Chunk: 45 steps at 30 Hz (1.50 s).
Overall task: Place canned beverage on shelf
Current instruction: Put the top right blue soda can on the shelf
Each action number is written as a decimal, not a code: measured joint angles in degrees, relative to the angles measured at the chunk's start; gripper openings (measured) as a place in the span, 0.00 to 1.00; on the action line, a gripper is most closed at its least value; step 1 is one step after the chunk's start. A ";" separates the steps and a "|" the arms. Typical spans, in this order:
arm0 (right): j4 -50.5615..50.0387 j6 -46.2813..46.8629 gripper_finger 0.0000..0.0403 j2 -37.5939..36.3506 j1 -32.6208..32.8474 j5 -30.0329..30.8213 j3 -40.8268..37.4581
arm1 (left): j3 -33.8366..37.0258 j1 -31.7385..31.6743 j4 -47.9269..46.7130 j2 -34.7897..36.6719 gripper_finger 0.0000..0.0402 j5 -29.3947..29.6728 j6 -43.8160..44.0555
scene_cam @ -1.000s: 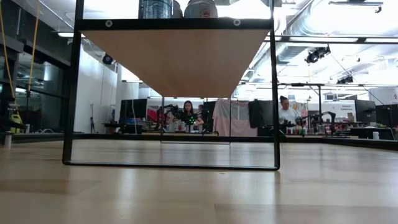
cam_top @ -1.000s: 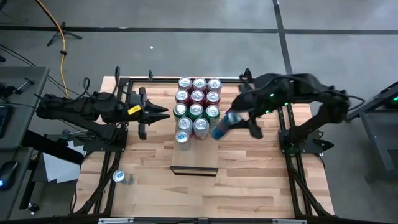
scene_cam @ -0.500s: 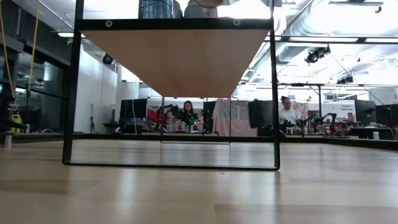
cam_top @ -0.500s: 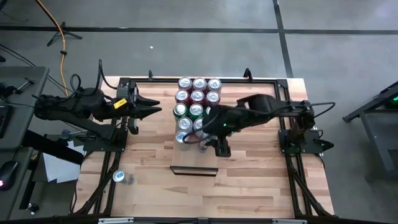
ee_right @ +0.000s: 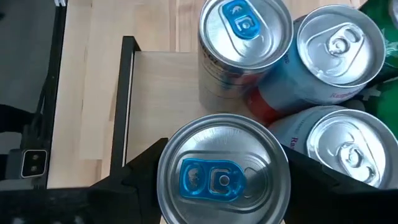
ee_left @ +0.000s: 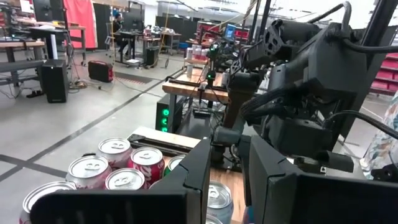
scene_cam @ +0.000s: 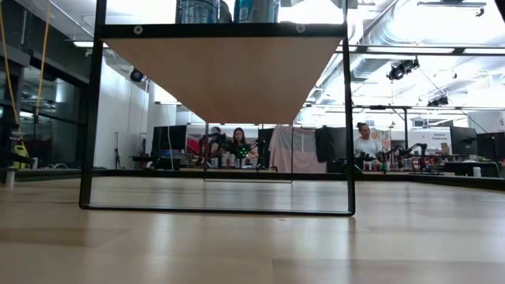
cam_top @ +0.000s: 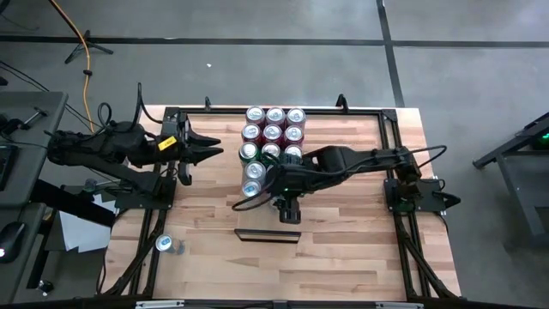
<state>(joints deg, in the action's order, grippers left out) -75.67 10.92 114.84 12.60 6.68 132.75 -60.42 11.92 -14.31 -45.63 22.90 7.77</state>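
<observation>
The right hand (ee_right: 221, 186) is gripping a can (ee_right: 222, 171) and has swung in from the right, now lowering it over the shelf (cam_top: 268, 219) beside the standing cans (cam_top: 273, 137); placement is nearly complete. Contact with the shelf is hidden. The left hand (cam_top: 210, 153), closed, is waiting at the table's left.

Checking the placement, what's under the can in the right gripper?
The can held in the right gripper hangs over the shelf, near its dark end lip. The wood directly below is covered by the can, so contact can't be seen.
</observation>
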 joint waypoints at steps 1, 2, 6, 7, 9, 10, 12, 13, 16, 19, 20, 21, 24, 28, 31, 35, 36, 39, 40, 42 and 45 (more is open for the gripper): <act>0.03 -0.30 0.55 0.14 0.00 0.00 0.00 | 0.00 0.00 0.00 0.00 0.11 0.00 0.04; 0.07 -0.42 0.55 0.32 0.00 0.05 0.03 | 0.00 0.00 -0.02 0.00 0.11 0.00 0.04; 0.33 -0.70 0.55 1.74 0.00 0.48 -0.20 | 0.00 0.00 -0.01 0.00 0.11 0.00 0.06; 0.08 -0.72 0.55 2.00 0.00 1.00 -0.24 | 0.00 0.01 -0.01 0.00 0.11 0.02 0.07; -0.01 -0.68 0.59 2.15 0.00 2.08 -0.24 | 0.00 0.00 0.00 0.00 0.11 0.02 0.08; 0.02 -0.68 0.61 2.15 0.00 2.25 -0.24 | 0.00 0.00 -0.02 0.00 0.11 0.04 0.08; -0.04 -0.71 0.66 2.19 0.00 2.30 -0.24 | 0.00 0.00 -0.02 0.00 0.11 0.04 0.08; 0.12 -0.81 0.68 2.19 -0.02 2.32 -0.22 | 0.00 0.01 -0.02 0.00 0.11 0.04 0.08; 0.04 -0.83 0.70 2.24 0.00 2.29 -0.20 | 0.00 0.00 -0.02 0.00 0.11 0.04 0.08; 0.06 -0.71 0.70 2.28 0.00 1.83 -0.20 | 0.00 0.01 -0.03 0.00 0.11 0.04 0.08; 0.12 -1.05 0.70 2.28 0.00 1.67 -0.18 | 0.00 0.00 -0.04 0.00 0.11 0.04 0.08; 0.07 -1.90 0.70 2.28 0.00 1.60 0.01 | 0.00 0.00 -0.04 0.00 0.11 0.04 0.08; 0.19 -4.43 0.71 2.23 0.10 1.50 1.63 | 0.00 0.00 -0.06 0.00 0.11 0.04 0.08; 1.47 -7.14 0.71 0.81 0.11 1.25 1.85 | 0.00 0.00 -0.45 0.00 0.11 0.04 0.08; 1.35 -8.26 0.71 -0.01 0.06 0.86 2.25 | 0.00 0.00 -1.21 0.00 0.11 0.07 0.11; 0.78 -9.45 0.70 -1.58 0.07 1.31 2.25 | 0.00 0.01 -1.34 0.00 0.11 0.19 0.11; -0.44 -9.46 0.70 -1.89 0.26 2.01 2.25 | 0.00 0.01 -1.40 -0.01 0.11 0.21 0.11; -4.98 -8.08 0.63 -2.70 0.97 3.16 2.27 | 0.00 0.00 -1.55 0.00 0.11 0.31 0.11; -6.83 -7.27 0.59 -2.83 1.29 3.21 2.27 | 0.00 0.02 -1.59 0.00 0.11 0.35 0.11; -10.31 -5.68 0.48 -3.14 2.22 3.26 2.18 | 0.00 0.00 -1.71 0.00 0.11 0.41 0.11; -12.15 -4.51 0.27 -3.41 4.08 3.22 0.29 | 0.00 0.01 -1.88 0.00 0.11 0.60 0.13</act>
<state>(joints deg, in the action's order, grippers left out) -87.82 6.41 111.43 16.68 9.89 133.04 -60.42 11.94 -16.19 -45.63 23.49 7.90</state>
